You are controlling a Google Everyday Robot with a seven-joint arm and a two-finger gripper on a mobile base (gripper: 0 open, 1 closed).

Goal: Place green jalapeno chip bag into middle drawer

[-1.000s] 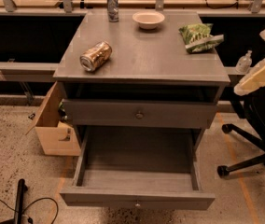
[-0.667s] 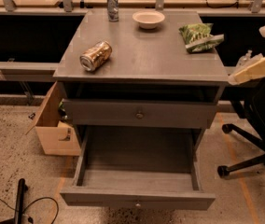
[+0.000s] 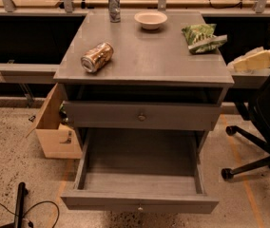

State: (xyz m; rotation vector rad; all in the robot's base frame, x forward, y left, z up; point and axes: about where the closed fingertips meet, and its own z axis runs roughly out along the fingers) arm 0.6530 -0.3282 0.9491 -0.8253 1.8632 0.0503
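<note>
A cream-coloured pincer [image 3: 251,61] hovers off the right edge of a grey wooden counter [image 3: 144,51], gripping nothing that shows; it is open. The small crinkled green jalapeno chip bag [image 3: 202,37] lies free at the counter's back right corner, near the pincer and inward of it. The reach seems to be in hand: next the pincer must come over the bag, grip it, and carry it down to the wide shallow grey middle drawer [image 3: 139,204], pulled open below.
</note>
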